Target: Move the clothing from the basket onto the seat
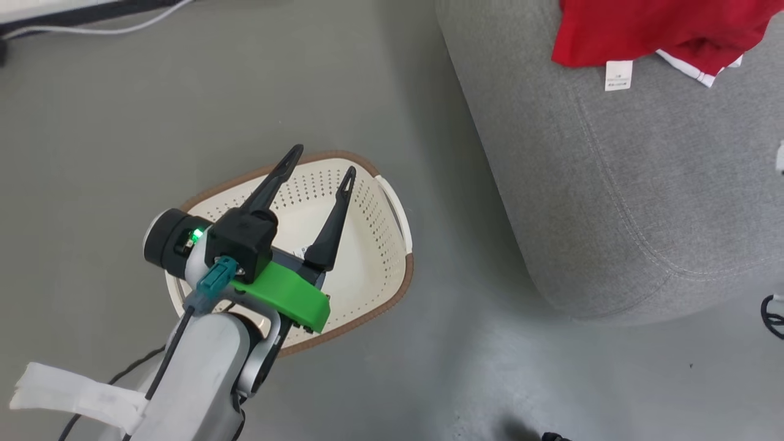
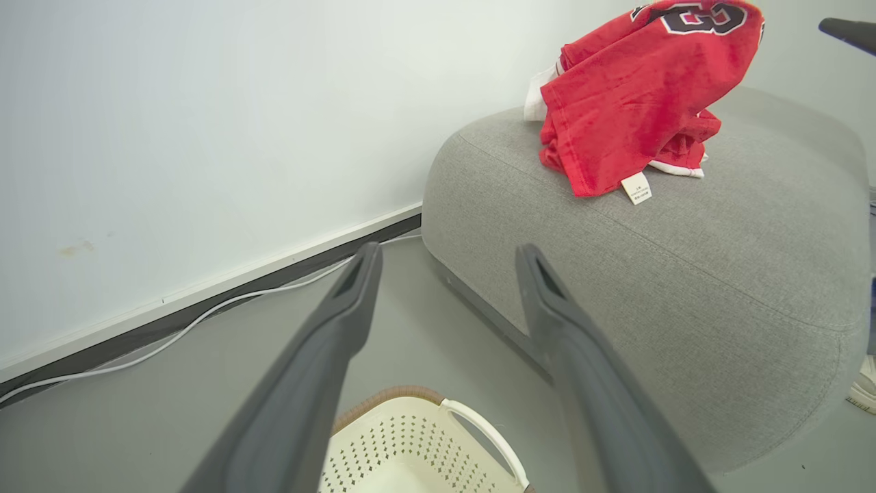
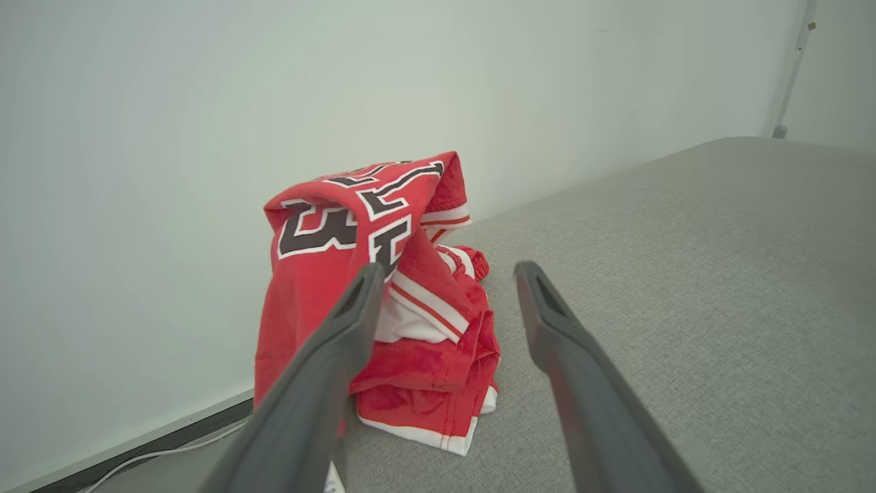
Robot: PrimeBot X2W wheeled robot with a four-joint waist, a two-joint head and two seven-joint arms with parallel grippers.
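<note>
The red clothing point(image 1: 649, 27) lies bunched on the grey seat point(image 1: 612, 184), its white tag hanging toward the edge. The cream basket point(image 1: 375, 245) stands on the floor left of the seat, and its visible inside holds no garment. My left gripper point(image 1: 324, 160) hovers over the basket, open and holding nothing. In the left wrist view the left gripper point(image 2: 448, 253) points over the basket point(image 2: 410, 445) toward the seat point(image 2: 684, 274) and clothing point(image 2: 636, 96). My right gripper point(image 3: 449, 270) is open above the seat point(image 3: 684, 308), just short of the clothing point(image 3: 438, 342).
A white cable point(image 1: 122, 27) runs along the dark baseboard point(image 2: 205, 301) by the wall, behind the basket. A black cable loop point(image 1: 773, 315) lies at the right edge beside the seat. Grey floor point(image 1: 459, 367) separates the basket from the seat. A dark finger point(image 2: 847, 30) shows above the seat.
</note>
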